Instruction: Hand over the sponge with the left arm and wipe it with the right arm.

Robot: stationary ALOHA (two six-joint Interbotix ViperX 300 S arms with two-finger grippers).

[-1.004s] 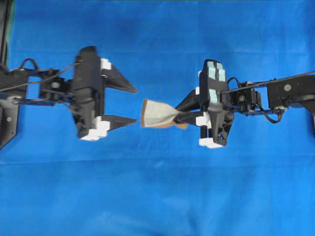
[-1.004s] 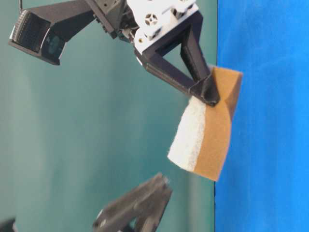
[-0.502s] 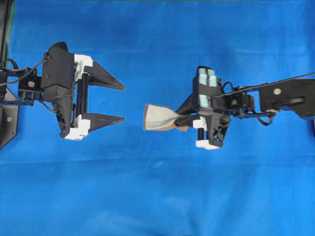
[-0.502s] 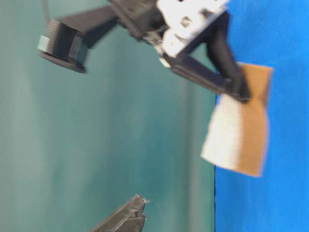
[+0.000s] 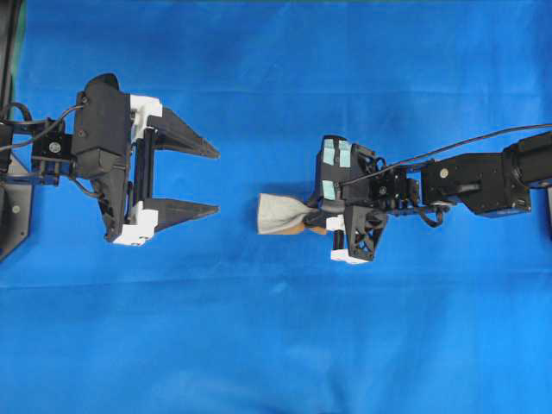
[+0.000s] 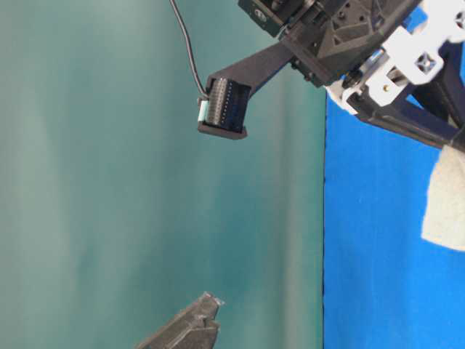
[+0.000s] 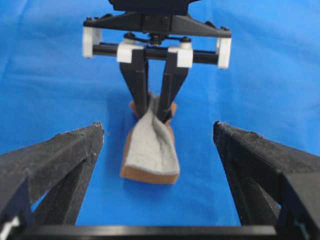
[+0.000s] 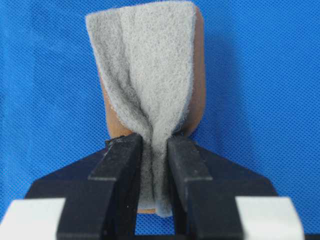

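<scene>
Both arms apart, bare blue cloth [image 5: 259, 328] surrounding pinched sponge [image 5: 278, 213].

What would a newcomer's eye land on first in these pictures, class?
The sponge, pinched into a crease by the right gripper at centre-right of the blue cloth. Facing it from the left, apart from it, the left gripper stands wide open and empty.

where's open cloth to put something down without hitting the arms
The blue cloth is bare across the whole strip below both arms, and also above them. The middle band is crowded: the open left end effector faces the sponge, pinched in the right end effector, leaving only a narrow gap between them.
</scene>
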